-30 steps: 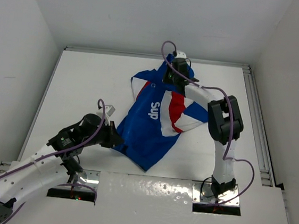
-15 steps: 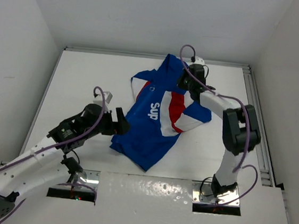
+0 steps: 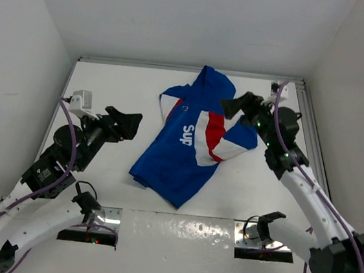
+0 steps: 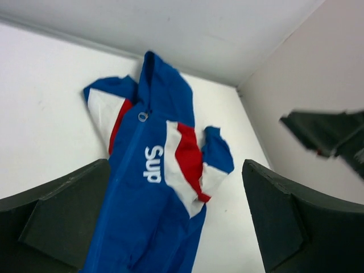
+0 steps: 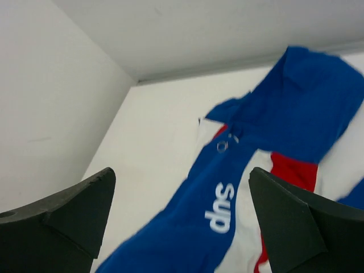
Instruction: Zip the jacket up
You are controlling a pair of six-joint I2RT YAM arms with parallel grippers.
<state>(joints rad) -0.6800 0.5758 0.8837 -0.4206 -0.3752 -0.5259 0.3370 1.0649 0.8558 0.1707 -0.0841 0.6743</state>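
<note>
Above the table [image 3: 109,90], left claw [image 3: 128,123] and right claw [image 3: 232,110] gape, flanking the jacket [image 3: 178,159].

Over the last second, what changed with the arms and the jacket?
Both grippers let go and backed off. The left gripper came off the lower hem of the jacket and swung away to the left. The right gripper came off the collar and drew back to the right. Both now stand open and empty. The jacket stayed lying almost where it was.

Bare table [image 3: 108,93] was seen between the left gripper [image 3: 128,123] and the jacket [image 3: 180,156]; the right gripper [image 3: 236,107] was held just beside its hood, with the back wall [image 3: 181,19] close behind.
</note>
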